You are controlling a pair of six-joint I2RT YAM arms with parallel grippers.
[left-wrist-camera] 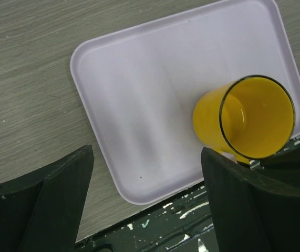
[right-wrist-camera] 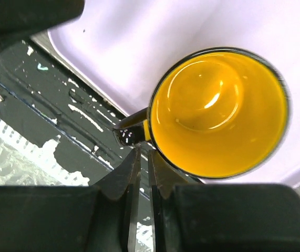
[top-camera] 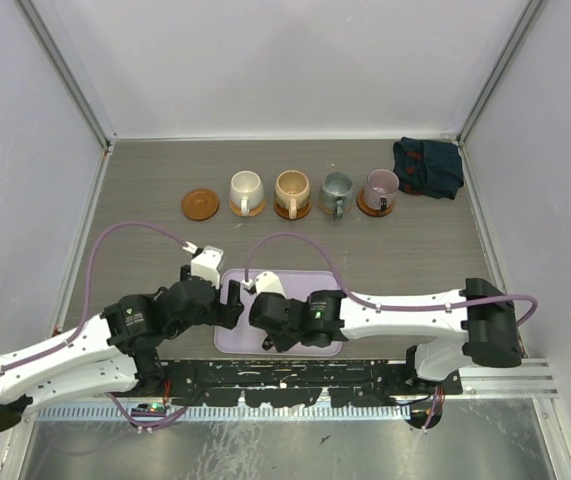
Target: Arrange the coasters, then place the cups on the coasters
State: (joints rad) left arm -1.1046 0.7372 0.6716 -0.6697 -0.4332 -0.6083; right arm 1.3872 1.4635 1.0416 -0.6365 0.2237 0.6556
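The bench (top-camera: pixel 145 180) carries a lavender tray (left-wrist-camera: pixel 155 94) at its near edge, and both arms crowd over it. Along the far side four cups already stand on coasters, the cream cup (top-camera: pixel 246 192) leftmost. One bare coaster (top-camera: pixel 200 204) lies just left of it, on the left arm's side.

The yellow cup (left-wrist-camera: pixel 249 118) is in the tray's near corner, mouth up. I cannot tell whether it rests on the tray or hangs just above it.

The left gripper (left-wrist-camera: pixel 147 152) has its jaws spread wide over bare tray, holding nothing. The cup sits off to one side of that gap, just past one finger, so a sideways shift would be needed to straddle it.

The right gripper (right-wrist-camera: pixel 143 155) has its jaws nearly closed, with only a slit between them. Their tips are just beside the cup's handle (right-wrist-camera: pixel 131 131), which points toward the bench's near edge, and they are pinching nothing.

The top view hides the yellow cup under the arms, and only it shows the bare coaster. The right wrist view shows the handle best, and the left wrist view shows the cup's place relative to the tray.
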